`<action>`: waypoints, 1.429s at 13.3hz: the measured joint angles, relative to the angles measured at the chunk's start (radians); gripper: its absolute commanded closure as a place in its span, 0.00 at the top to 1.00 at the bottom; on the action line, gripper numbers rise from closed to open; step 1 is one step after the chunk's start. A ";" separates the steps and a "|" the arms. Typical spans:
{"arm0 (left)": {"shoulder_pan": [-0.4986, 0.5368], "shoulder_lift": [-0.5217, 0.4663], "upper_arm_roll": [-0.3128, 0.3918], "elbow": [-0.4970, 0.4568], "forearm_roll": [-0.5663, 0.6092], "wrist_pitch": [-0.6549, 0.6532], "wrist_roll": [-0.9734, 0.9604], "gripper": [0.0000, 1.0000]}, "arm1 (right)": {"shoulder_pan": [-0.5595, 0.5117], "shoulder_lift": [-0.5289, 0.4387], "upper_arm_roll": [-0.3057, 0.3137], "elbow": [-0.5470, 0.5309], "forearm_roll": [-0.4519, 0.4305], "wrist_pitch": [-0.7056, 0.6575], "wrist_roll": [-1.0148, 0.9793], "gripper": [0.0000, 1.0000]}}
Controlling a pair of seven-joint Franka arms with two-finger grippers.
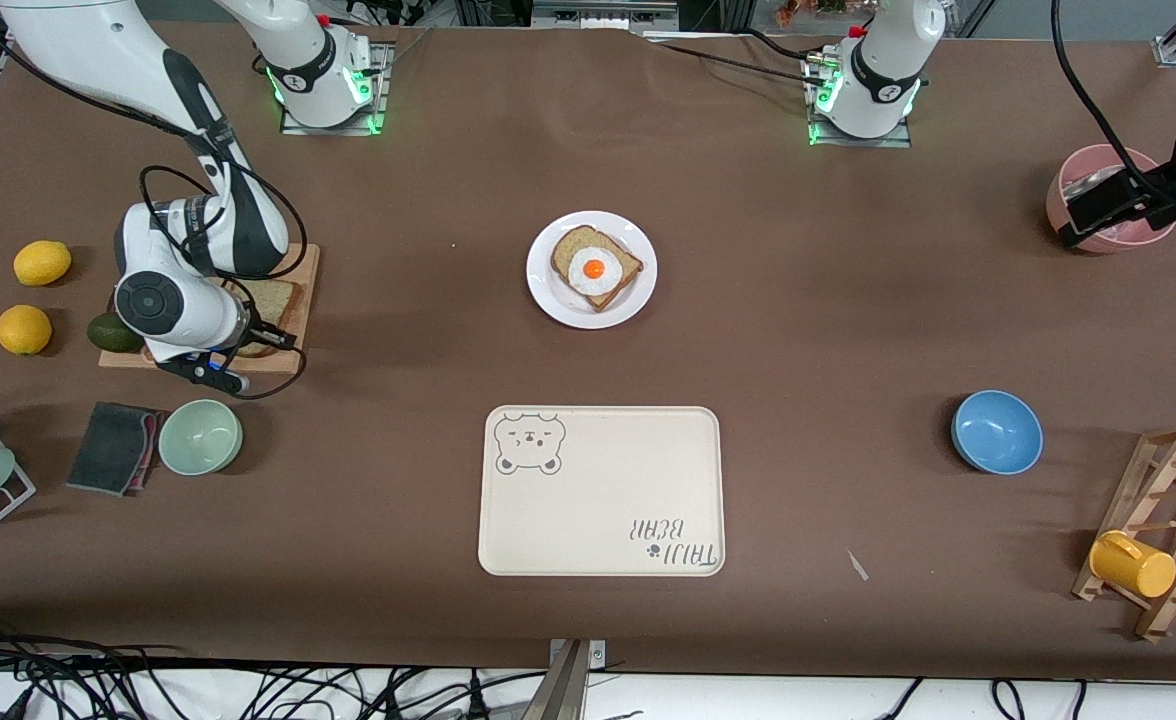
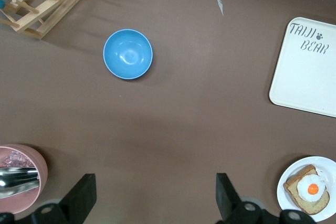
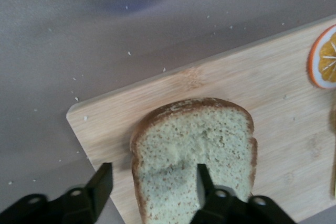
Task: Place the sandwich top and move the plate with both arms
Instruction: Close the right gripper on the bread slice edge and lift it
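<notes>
The sandwich top (image 1: 270, 300), a plain speckled slice with a brown crust, lies on a wooden cutting board (image 1: 283, 360) at the right arm's end of the table. My right gripper (image 1: 210, 366) is open and low over it. In the right wrist view one finger (image 3: 203, 178) is over the slice (image 3: 194, 145) and the other is outside its crust edge, so the gripper (image 3: 153, 177) straddles that edge. The white plate (image 1: 548, 295) with the egg-topped slice (image 1: 594, 268) sits mid-table. My left gripper (image 1: 1098, 212) is open and empty, up over the pink bowl (image 1: 1098, 153); it also shows in its own view (image 2: 155, 187).
The cream bear tray (image 1: 598, 500) lies nearer the front camera than the plate. A blue bowl (image 1: 996, 432) and a wooden rack with a yellow mug (image 1: 1133, 563) are toward the left arm's end. Lemons (image 1: 42, 262), an avocado (image 1: 113, 332), a green bowl (image 1: 200, 436) and a folded dark cloth surround the board. An orange slice (image 3: 325, 59) lies on the board.
</notes>
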 measured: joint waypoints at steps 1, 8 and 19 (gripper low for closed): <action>0.000 0.000 0.000 0.000 0.000 -0.003 0.000 1.00 | 0.000 0.000 0.000 0.000 0.000 -0.006 0.000 0.57; -0.001 -0.001 -0.015 0.001 0.000 -0.005 0.000 1.00 | 0.000 0.002 0.000 -0.016 0.000 -0.013 0.000 0.48; -0.001 -0.002 -0.008 0.002 0.000 -0.005 0.001 1.00 | 0.002 0.007 0.001 -0.017 -0.001 -0.013 -0.004 0.39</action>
